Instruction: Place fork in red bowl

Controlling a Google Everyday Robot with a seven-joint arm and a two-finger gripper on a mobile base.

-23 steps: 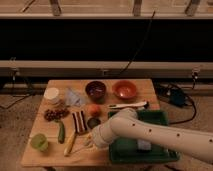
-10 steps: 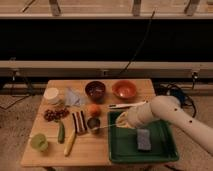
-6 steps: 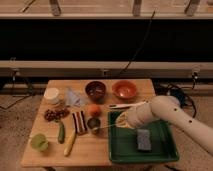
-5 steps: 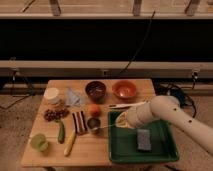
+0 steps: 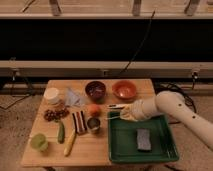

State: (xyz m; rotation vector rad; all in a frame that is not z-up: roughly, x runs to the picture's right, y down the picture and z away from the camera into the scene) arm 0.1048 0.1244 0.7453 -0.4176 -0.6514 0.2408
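The red bowl (image 5: 124, 89) is glossy orange-red and sits at the back right of the wooden table (image 5: 95, 150). My gripper (image 5: 124, 114) is at the end of the white arm coming in from the right. It is moving above the table's right middle, in front of the red bowl and at the green tray's back left corner. It is shut on the fork (image 5: 113, 118), whose slim silvery end sticks out to the left. The white-handled knife (image 5: 117, 106) lies on the table just behind the gripper.
A dark maroon bowl (image 5: 95, 90) stands left of the red bowl. A green tray (image 5: 165, 150) holds a grey sponge (image 5: 143, 139). An orange (image 5: 93, 109), small tin (image 5: 93, 123), brown striped bar (image 5: 79, 121), yellow piece (image 5: 70, 142), cucumber (image 5: 61, 132) and white jar (image 5: 52, 95) lie to the left.
The arm rose from low over the table's front middle and swung right and back, carrying the fork. Over the last second it has moved again.
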